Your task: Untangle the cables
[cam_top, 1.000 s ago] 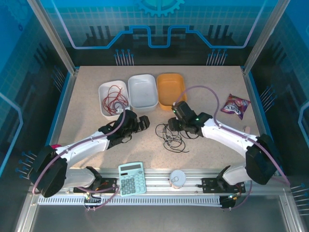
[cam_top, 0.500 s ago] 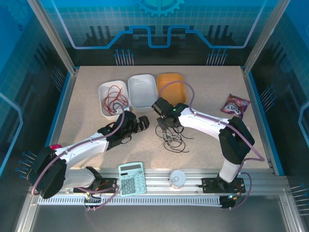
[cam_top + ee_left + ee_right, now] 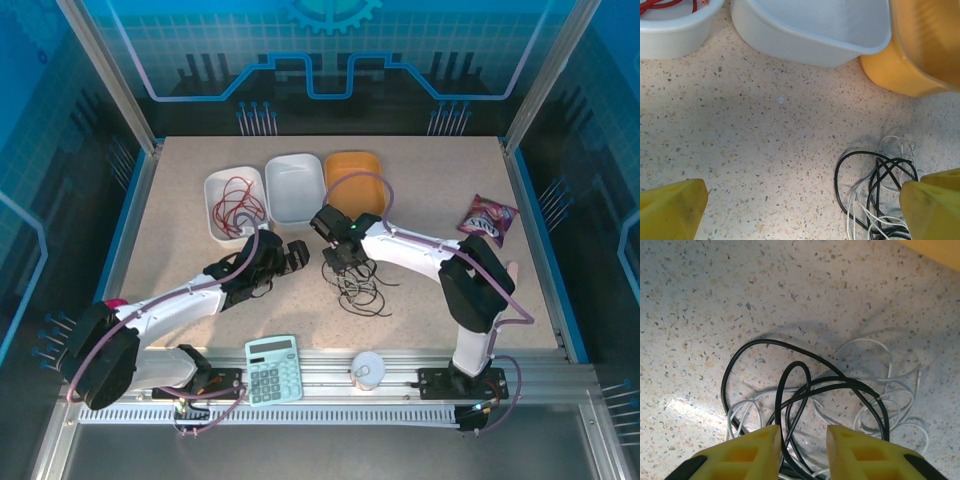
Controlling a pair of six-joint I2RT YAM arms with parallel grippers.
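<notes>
Finding: the table (image 3: 175, 245) carries three tubs along its far side. The left white tub (image 3: 215, 190) holds the red cable (image 3: 237, 205), already apart from the rest. The remaining tangle (image 3: 362, 288) lies loose on the bare surface near the middle, just on the near side of the orange tub (image 3: 352, 180). It runs from under my right gripper (image 3: 345, 262) towards the near edge. My right arm reaches in from the right with its elbow folded and its wrist tipped down over the far end of the heap, so it is the nearer arm. My left arm lies low on a diagonal from the near left corner. My left gripper (image 3: 802, 200) is spread wide and empty, with the tangle just off its right-hand finger. In the right wrist view, the black cable (image 3: 765, 340) loops over and through the white cable (image 3: 865, 340). Several black strands pass between my fingers, which stand narrowly apart with a clear gap and pinch nothing. Judgement: the coming move turns on taking black strands alone, since white runs close beneath them.
</notes>
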